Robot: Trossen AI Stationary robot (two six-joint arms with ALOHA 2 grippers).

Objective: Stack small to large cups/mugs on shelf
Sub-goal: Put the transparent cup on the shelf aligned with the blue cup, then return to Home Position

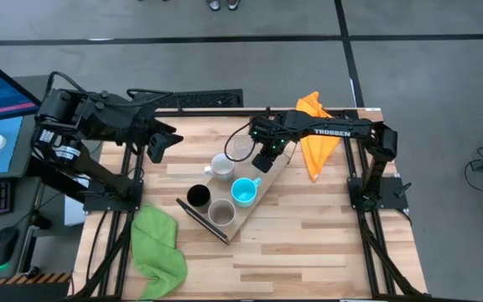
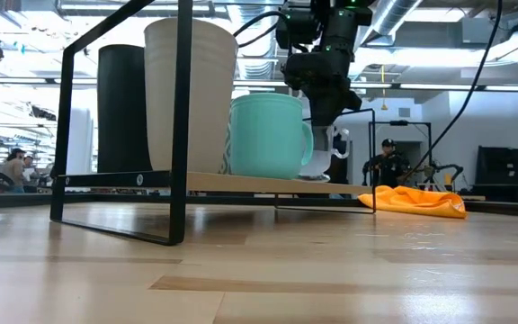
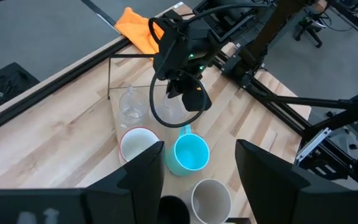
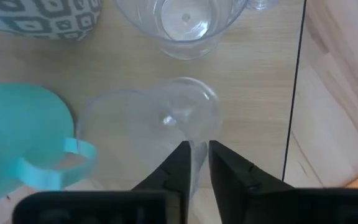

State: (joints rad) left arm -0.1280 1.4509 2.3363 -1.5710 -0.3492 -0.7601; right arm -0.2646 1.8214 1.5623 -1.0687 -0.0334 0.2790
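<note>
The shelf (image 1: 277,174) lies slantwise at mid-table, a light board on a dark frame (image 2: 180,117). On it stand a black cup (image 1: 197,195), a beige cup (image 1: 221,213), a white mug (image 1: 221,165), a blue mug (image 1: 243,192) and a clear glass (image 1: 240,148). My right gripper (image 1: 262,161) reaches down over the shelf's far end, shut on a second clear glass (image 4: 160,118) next to the blue mug (image 4: 17,143). My left gripper (image 1: 155,147) hangs open above the table's far left, touching nothing. My right gripper pinches the clear glass by its wall at the rim (image 4: 199,146), one finger inside and one outside. The fingers (image 4: 179,163) come from above, pointing down. The glass's base (image 4: 185,106) is over the shelf board; I cannot tell whether it rests there.
An orange cloth (image 1: 315,134) lies at the table's far right and a green cloth (image 1: 158,247) at its near left. A dark, flat object sits past the far edge. Bare tabletop (image 1: 325,243) spreads near and right of the shelf. People (image 2: 387,162) stand in the room behind.
</note>
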